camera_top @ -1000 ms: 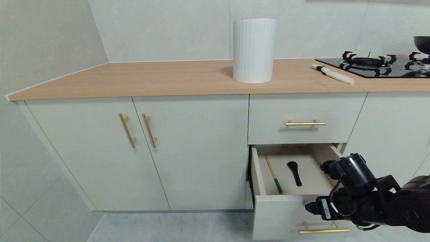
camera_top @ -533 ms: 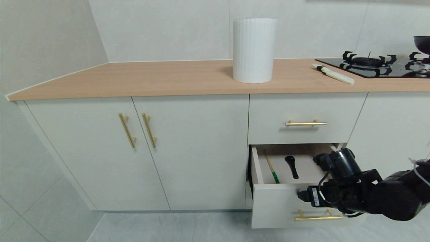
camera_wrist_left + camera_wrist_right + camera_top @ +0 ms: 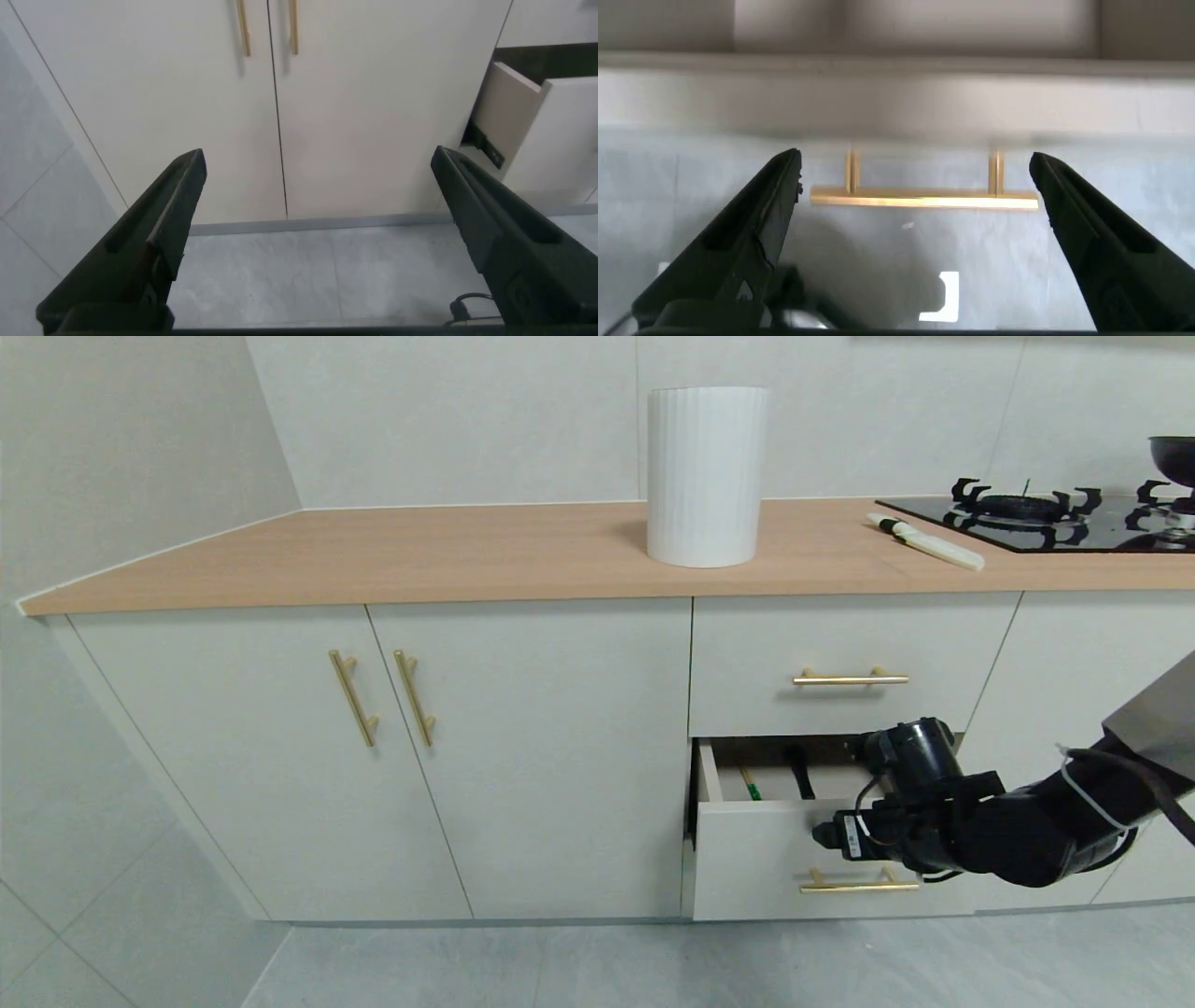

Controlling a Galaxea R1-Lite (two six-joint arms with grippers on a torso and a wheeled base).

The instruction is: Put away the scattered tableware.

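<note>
The lower drawer (image 3: 747,859) stands a little way out of the cabinet. In its narrow gap I see the green-tipped chopsticks (image 3: 750,789) and a black spoon (image 3: 801,782). My right gripper (image 3: 826,837) is against the drawer front, just above the gold handle (image 3: 859,887). In the right wrist view that gripper (image 3: 915,163) is open, its fingers spread wide with the handle (image 3: 924,198) between them and nothing held. My left gripper (image 3: 318,159) is open and low, facing the cupboard doors, with the drawer's side (image 3: 509,112) off to one side. A white knife (image 3: 924,541) lies on the counter.
A tall white ribbed container (image 3: 707,476) stands on the wooden counter (image 3: 420,555). A black gas stove (image 3: 1046,518) sits at the far right. The upper drawer (image 3: 850,663) is closed, as are the double cupboard doors (image 3: 373,756). Grey floor tiles lie below.
The lower drawer has slid most of the way into the cabinet, with my right gripper moving in with its front. Chopsticks and spoon are now mostly hidden.
</note>
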